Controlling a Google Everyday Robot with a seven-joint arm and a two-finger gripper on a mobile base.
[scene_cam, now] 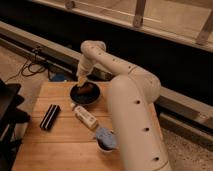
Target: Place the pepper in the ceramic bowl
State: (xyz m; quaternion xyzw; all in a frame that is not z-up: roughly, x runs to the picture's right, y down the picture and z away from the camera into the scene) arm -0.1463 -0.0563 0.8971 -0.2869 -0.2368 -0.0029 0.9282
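Observation:
The dark glossy ceramic bowl [84, 95] sits at the back of the wooden table [65, 145]. The reddish-brown pepper [86, 89] shows inside the bowl, over its middle. My gripper [80, 80] hangs at the bowl's back left rim, right above the pepper's left end. I cannot tell whether it still touches the pepper. My white arm curves up from the gripper and down the right side of the view.
A black ridged block [50, 116] lies at the table's left. A white bottle [86, 116] lies on its side in front of the bowl. A small cup with light blue contents [105, 138] stands nearer the front. A dark object [10, 107] is beside the table's left edge.

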